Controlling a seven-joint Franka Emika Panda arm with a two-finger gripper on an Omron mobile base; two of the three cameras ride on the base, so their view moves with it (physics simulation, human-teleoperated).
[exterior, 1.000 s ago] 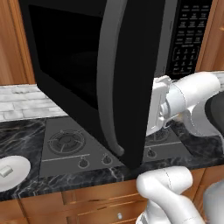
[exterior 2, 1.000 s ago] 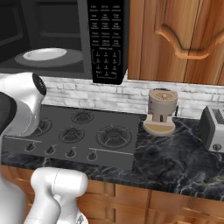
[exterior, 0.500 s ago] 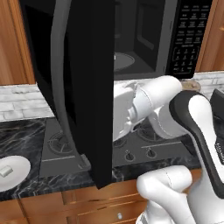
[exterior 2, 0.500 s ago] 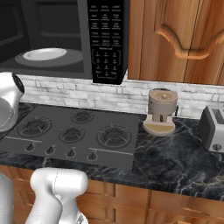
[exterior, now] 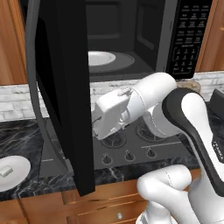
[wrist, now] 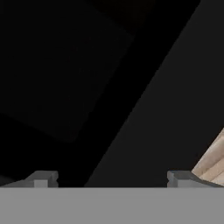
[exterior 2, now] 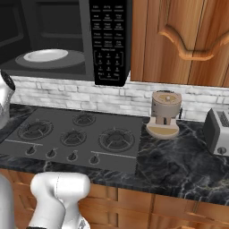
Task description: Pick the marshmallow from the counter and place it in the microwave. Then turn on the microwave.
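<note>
Left base view: open microwave door [exterior: 65, 87] stands between gripper [wrist: 112, 179] and marshmallow [exterior: 5, 171].

Landmark: stovetop [exterior 2: 76, 136], sitting in the tabletop [exterior 2: 179, 165]. Microwave [exterior 2: 67, 36] hanging above it, door [exterior: 61, 87] swinging out over its left part, turntable [exterior: 103, 59] lying inside. Plate [exterior: 13, 170] sitting on the tabletop left of the stovetop, marshmallow [exterior: 5, 171] lying on the plate. Coffee machine standing right of the stovetop against the back wall, toaster [exterior 2: 218, 132] sitting further right. Gripper [wrist: 111, 177] pointing at the door from close up, above the stovetop.
</note>
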